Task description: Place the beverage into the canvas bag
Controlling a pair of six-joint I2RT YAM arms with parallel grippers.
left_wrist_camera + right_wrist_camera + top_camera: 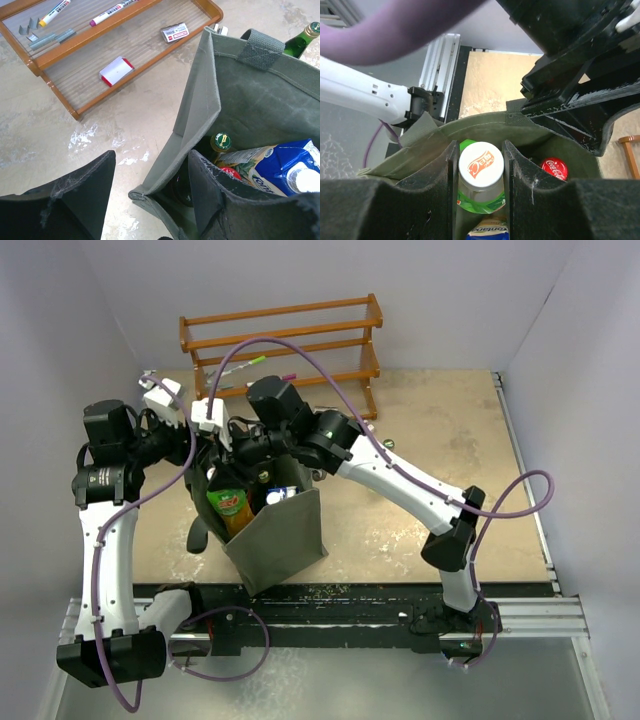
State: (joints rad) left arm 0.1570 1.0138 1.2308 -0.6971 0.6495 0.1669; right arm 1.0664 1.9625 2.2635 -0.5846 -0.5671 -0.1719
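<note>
**Beverage held in the bag's mouth; four drinks inside, one outside**

One bag (pixel 285 540) stands on the table (pixel 450 440) just beyond the two arm bases, with its mouth open upward. Both grippers meet over its far rim.

The right gripper (pixel 480 150) points nearly level over the bag's mouth. Its two fingers (pixel 432 190) are closed tight on the neck of the beverage (pixel 480 167), a bottle with a white cap and a green label. The beverage is already within the rim, its body down inside the bag.

The left gripper (pixel 152 160) stands partly open and grips nothing. It straddles a corner of the bag wall, one finger outside over the table and one inside among the drinks.

Four drinks are in the bag:
- the held beverage
- one red cap (pixel 554 169) just beside it
- one green bottle with a gold cap (pixel 221 142)
- one blue and white carton (pixel 285 172)

One loop handle (pixel 260 47) shows on the far wall. Just behind that wall a fifth drink, a green bottle (pixel 300 42), stands outside on the table.

Farthest off is one wooden rack (pixel 280 340) with two shelves. On it lie:
- two markers (pixel 55 12)
- one small box (pixel 175 32)
- one white and red block (pixel 116 71)
- a few staple strips (pixel 45 37)
</note>
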